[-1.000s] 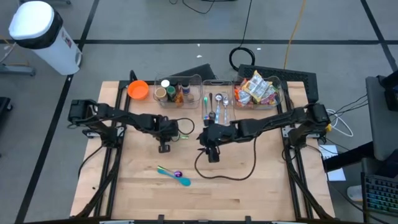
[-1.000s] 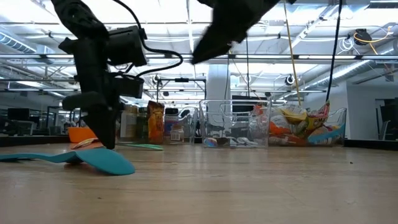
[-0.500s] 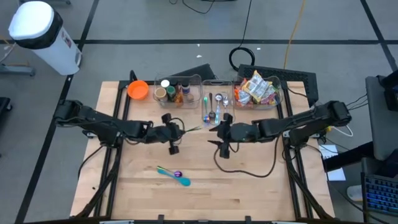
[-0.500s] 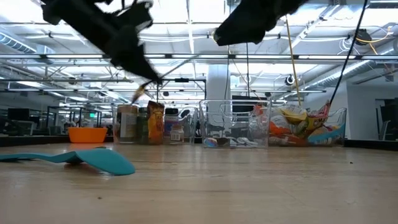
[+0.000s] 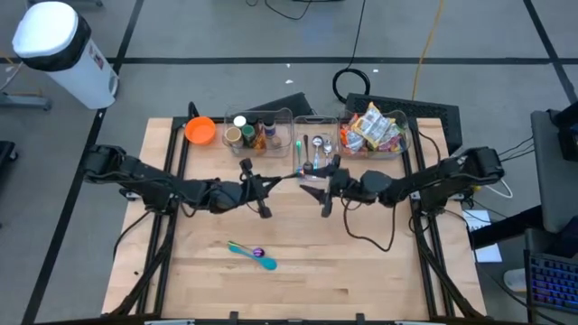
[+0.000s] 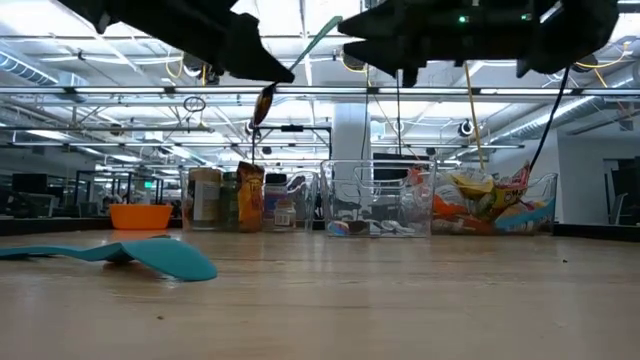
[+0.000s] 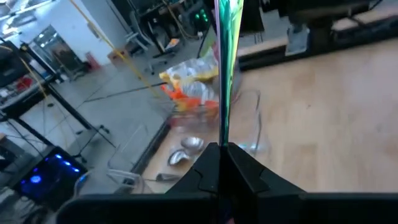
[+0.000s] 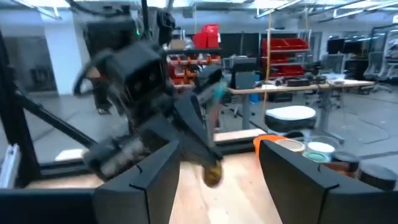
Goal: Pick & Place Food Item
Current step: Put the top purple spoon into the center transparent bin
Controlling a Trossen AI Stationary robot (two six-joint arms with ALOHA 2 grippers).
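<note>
Above the wooden table, mid-frame, the left gripper pinched a green stick aloft facing the spread right gripper, seemingly mid-handover, needing alignment next.

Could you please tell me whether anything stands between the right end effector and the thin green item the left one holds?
Nothing visible does. The left end effector grips the thin green item above the table, and the open right end effector faces it across clear air.
</note>
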